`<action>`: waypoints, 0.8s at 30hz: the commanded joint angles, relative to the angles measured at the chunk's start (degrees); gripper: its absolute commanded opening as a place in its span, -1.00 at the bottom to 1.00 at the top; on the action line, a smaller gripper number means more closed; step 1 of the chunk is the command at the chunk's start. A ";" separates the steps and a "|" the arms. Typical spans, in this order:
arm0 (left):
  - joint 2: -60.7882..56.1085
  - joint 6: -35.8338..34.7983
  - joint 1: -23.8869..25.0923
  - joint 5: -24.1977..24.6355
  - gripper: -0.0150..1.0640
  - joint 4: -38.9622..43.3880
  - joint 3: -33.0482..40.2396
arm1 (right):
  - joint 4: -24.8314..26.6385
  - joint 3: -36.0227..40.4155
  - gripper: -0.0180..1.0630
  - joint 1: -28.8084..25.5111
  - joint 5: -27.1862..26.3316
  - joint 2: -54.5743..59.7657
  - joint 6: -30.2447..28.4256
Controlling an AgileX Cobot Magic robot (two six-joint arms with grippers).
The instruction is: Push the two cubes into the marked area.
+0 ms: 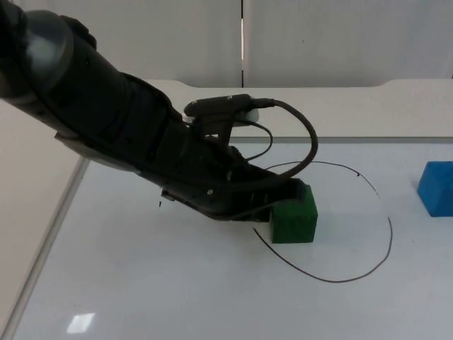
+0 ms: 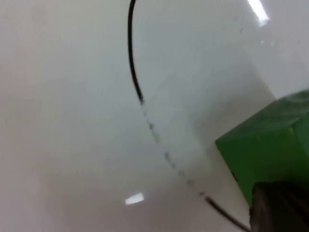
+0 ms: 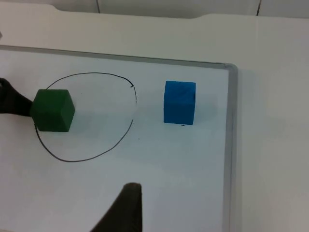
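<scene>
A green cube (image 1: 294,216) sits on the left edge of the marked area (image 1: 388,234), a black loop drawn on the white board. My left gripper (image 1: 284,198) presses against the cube's left side, reaching in low from the upper left. The left wrist view has the green cube (image 2: 270,140) right at the gripper and the loop's line (image 2: 131,63) running past it. A blue cube (image 1: 435,188) stands outside the loop, to its right. In the right wrist view my right gripper (image 3: 123,210) waits well short of the blue cube (image 3: 179,102) and the green cube (image 3: 53,110).
The white board has a grey frame, with one edge on the left (image 1: 49,241) and another just beyond the blue cube (image 3: 229,145). The left arm's bulk (image 1: 106,113) covers the board's upper left part.
</scene>
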 commanded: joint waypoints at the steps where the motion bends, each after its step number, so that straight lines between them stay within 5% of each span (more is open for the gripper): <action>1: -0.07 0.59 -0.44 0.52 -0.98 -0.61 -0.89 | 0.01 0.00 0.98 -0.39 -0.41 -0.20 -0.26; 24: -0.07 -0.40 -0.44 4.76 -0.98 0.15 -1.10 | 0.01 0.00 0.98 -0.39 -0.41 -0.20 -0.26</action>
